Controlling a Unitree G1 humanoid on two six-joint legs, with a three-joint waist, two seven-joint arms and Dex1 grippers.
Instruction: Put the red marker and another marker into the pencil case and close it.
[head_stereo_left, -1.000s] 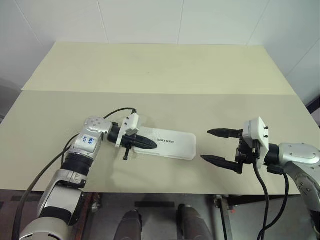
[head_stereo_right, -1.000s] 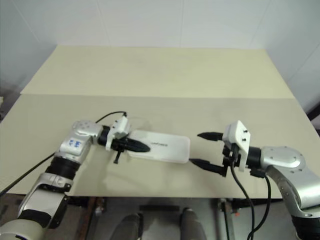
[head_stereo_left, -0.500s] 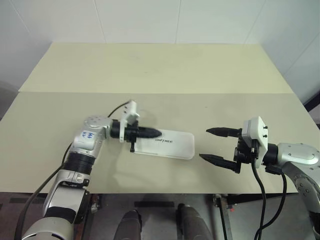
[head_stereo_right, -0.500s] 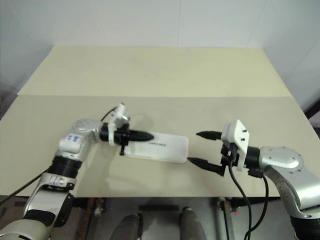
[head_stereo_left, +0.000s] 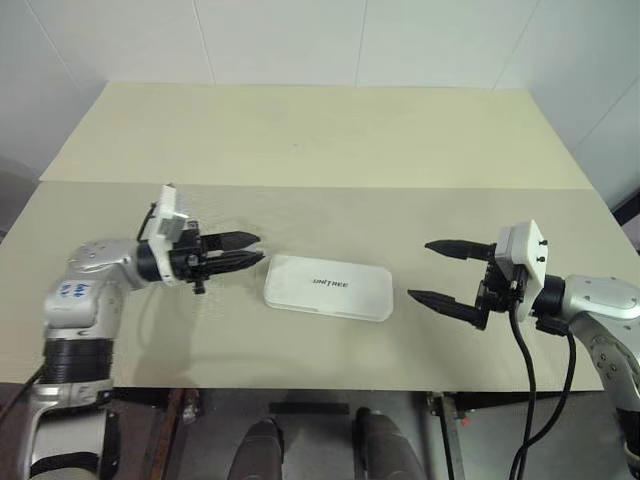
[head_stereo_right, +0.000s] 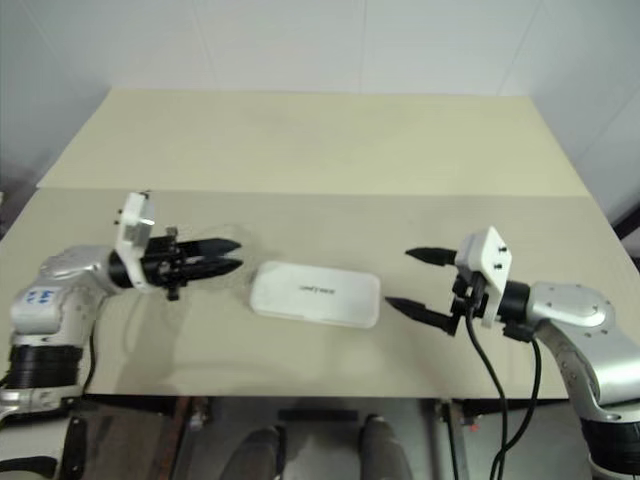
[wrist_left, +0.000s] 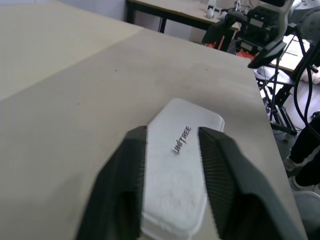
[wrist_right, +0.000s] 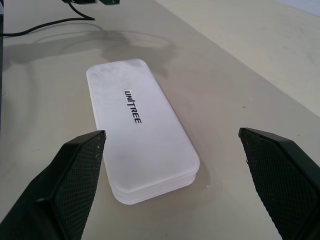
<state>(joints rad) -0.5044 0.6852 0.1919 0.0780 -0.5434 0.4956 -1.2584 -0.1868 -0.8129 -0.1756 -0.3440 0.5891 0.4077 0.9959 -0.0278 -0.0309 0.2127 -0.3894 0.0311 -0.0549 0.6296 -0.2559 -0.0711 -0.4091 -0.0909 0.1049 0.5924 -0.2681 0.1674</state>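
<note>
The pencil case (head_stereo_left: 328, 286) lies flat and closed on the table, a white box with its "UNITREE" lid up; it is also in the left wrist view (wrist_left: 175, 165) and the right wrist view (wrist_right: 137, 130). The red marker and the other marker are hidden. My left gripper (head_stereo_left: 258, 247) hovers a short way left of the case, pointing at its end, open by a narrow gap and holding nothing. My right gripper (head_stereo_left: 420, 269) stands wide open just right of the case, fingertips apart from it and nothing between them.
The beige table (head_stereo_left: 300, 150) stretches far behind the case, with a seam across it and its front edge close below the grippers. A black cable (wrist_right: 50, 22) trails from my left arm. Beyond the table's right end stand a desk and chair legs (wrist_left: 280, 100).
My left gripper has lifted off the case's left end, drawn back to the left and gone from shut to open. The case stays closed. The right gripper has barely shifted.
</note>
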